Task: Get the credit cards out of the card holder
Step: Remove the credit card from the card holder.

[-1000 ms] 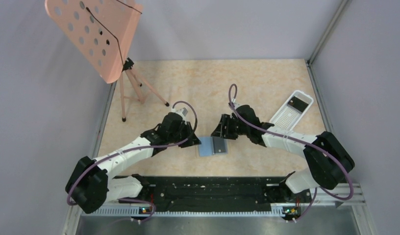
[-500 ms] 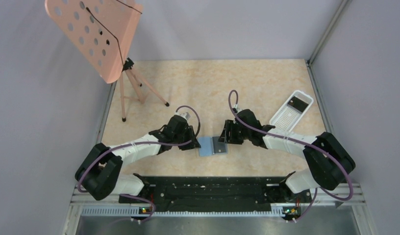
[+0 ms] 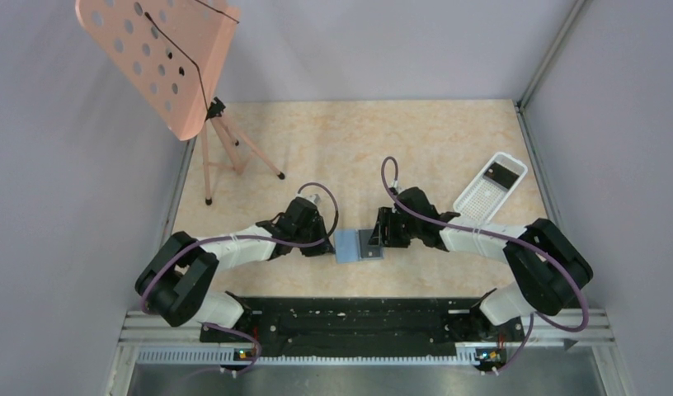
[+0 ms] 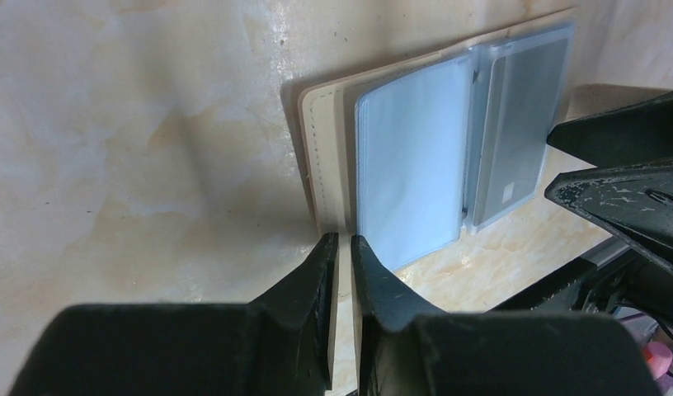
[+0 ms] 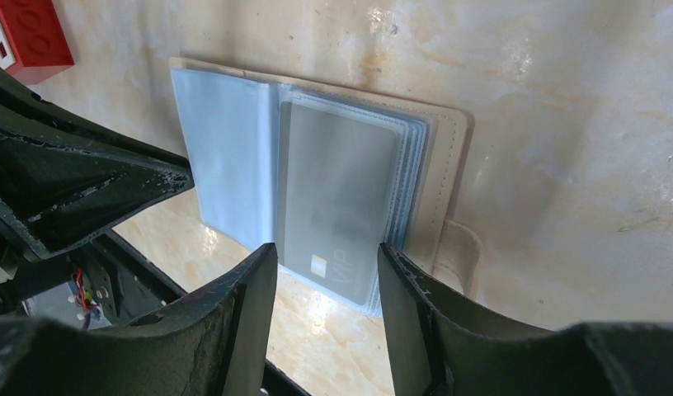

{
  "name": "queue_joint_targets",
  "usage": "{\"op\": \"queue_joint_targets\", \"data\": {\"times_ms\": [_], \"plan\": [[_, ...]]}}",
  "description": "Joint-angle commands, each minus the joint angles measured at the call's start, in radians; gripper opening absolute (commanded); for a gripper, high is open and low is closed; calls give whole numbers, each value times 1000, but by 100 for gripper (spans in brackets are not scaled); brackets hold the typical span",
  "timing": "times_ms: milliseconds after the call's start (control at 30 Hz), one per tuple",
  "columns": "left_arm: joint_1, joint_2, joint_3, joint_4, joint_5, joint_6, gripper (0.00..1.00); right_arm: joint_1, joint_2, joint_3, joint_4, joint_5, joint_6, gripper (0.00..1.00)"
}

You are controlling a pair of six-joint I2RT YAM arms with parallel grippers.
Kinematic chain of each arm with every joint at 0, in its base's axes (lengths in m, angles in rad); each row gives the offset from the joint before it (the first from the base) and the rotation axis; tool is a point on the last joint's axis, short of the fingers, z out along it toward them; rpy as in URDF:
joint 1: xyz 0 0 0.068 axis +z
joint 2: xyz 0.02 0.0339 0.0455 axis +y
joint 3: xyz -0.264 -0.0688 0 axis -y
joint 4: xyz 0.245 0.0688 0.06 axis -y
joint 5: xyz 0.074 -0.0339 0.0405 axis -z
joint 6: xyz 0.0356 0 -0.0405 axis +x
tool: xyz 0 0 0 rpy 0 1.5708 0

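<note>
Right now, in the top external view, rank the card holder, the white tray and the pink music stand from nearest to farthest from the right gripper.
From the right gripper:
1. card holder, right at its fingertips, on its left.
2. white tray, farther back on the right, by the wall.
3. pink music stand, back left corner.
</note>
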State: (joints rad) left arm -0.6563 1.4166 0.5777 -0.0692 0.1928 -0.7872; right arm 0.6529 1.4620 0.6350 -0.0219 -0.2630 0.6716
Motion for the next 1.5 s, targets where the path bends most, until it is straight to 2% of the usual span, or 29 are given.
{"op": "queue_joint_targets", "data": {"times_ms": [0,300,433,767,867,1067,1233,1467], "plan": [[-3,19,-12,40,-11,-9,15,-4,21,17,15,-1,-27,49],[-25,16,-30,61,8,-50,13,-4,26,23,15,-35,-19,48],[-42,6,-33,61,2,-62,13,-4,22,27,79,-118,20,48],[-72,-1,-40,60,-27,-75,12,-4,3,26,152,-171,86,48],[-74,-14,-43,58,-38,-80,12,-4,-12,33,122,-140,72,48],[-74,-63,-13,-18,-58,-80,12,-4,-29,54,-42,26,-28,52],[-74,-103,5,-41,-74,-84,13,-4,-25,48,-45,47,-38,51],[-74,-62,18,-39,-66,-81,13,-4,-3,66,-53,47,-55,51]]}}
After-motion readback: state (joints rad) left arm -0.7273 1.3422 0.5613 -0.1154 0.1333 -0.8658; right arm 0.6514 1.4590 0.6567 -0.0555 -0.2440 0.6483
